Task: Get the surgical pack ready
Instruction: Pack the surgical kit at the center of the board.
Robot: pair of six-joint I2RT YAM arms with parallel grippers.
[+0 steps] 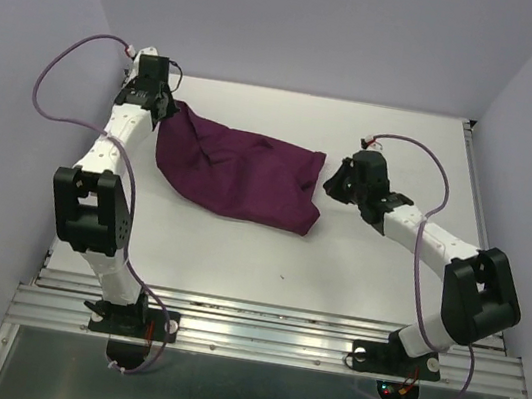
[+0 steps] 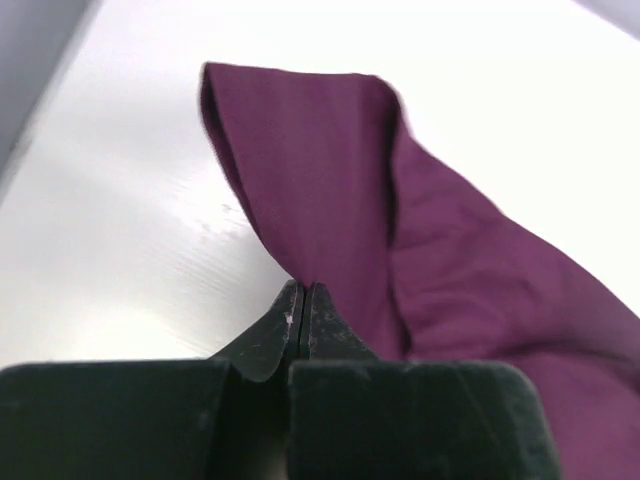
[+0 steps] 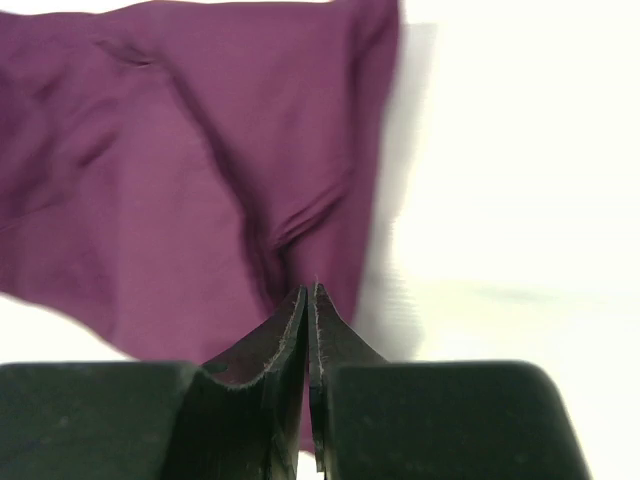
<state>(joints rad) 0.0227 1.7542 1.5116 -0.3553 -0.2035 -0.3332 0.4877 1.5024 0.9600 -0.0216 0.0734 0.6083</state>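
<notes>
Left of centre on the white tabletop (image 1: pixel 238 251): a large deep-purple cloth wrap (image 1: pixel 239 175), bunched into a wrinkled, roughly oblong heap running left to right. Widest through the middle, narrowing to a peak at its far-left corner. Near-right corner rounded and folded under.

At that far-left peak, close to the lilac side wall (image 1: pixel 28 40): the left gripper (image 1: pixel 164 108). From the left wrist, the left gripper (image 2: pixel 303 295) clenched, black fingers pressed flat together, pinching the purple cloth (image 2: pixel 450 270) where a fold runs straight down into the tips. Cloth lifted there into a tented ridge above the table (image 2: pixel 120 220), falling away to the right.

Just beside the right end of the heap: the right gripper (image 1: pixel 337 183), pointing left toward the cloth. From the right wrist, the right gripper (image 3: pixel 312 295) drawn almost together, only a hairline between the fingers. Tips set against the cloth (image 3: pixel 150 180) near its blurred right edge, creases converging toward them. Cannot tell whether any fabric is caught between those tips. To the right of that edge, bare bright table (image 3: pixel 520 200).

Along the near edge, a ribbed metal rail (image 1: pixel 274 338) carrying both arm bases. Off the far-left wrist, a looping purple cable (image 1: pixel 58 75).
</notes>
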